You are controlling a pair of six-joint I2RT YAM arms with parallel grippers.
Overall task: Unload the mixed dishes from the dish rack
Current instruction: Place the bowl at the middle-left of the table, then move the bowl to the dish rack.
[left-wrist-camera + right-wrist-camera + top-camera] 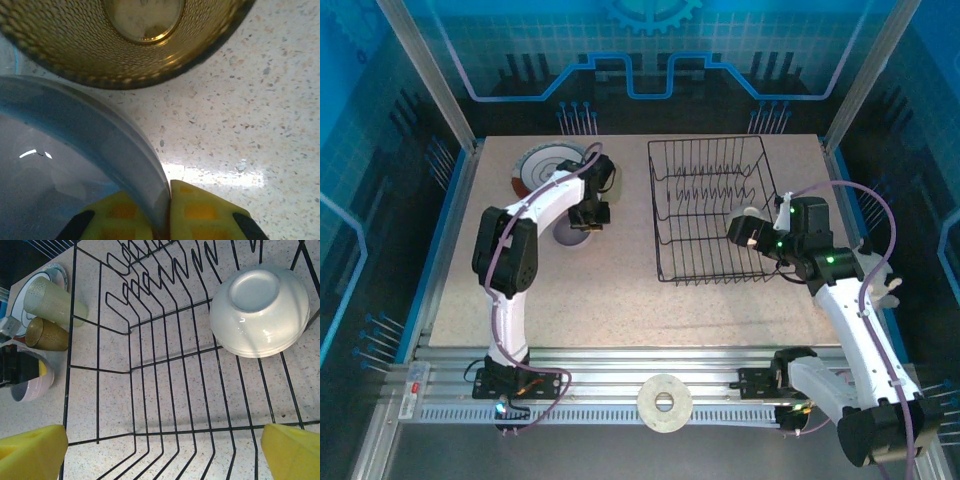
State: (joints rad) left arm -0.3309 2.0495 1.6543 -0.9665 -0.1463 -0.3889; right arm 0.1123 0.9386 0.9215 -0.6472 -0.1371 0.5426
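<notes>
The black wire dish rack [715, 210] stands right of centre on the table. A cream bowl [259, 310] lies upside down inside it. My right gripper [162, 452] hangs open over the rack's near right part [748, 232], nothing between its yellow pads. My left gripper [169, 187] is shut on the rim of the lilac bowl [60, 165], low over the table left of the rack [582, 222]. Beside it stand an amber cup [142, 30] and a pale yellow-green cup [52, 302]. A red-rimmed plate [545, 165] lies at the back left.
A white ring-shaped roll [664, 403] sits on the metal rail at the near edge between the arm bases. Speckled tabletop [600, 290] lies open in front of the rack. Blue enclosure walls [380, 150] surround the table.
</notes>
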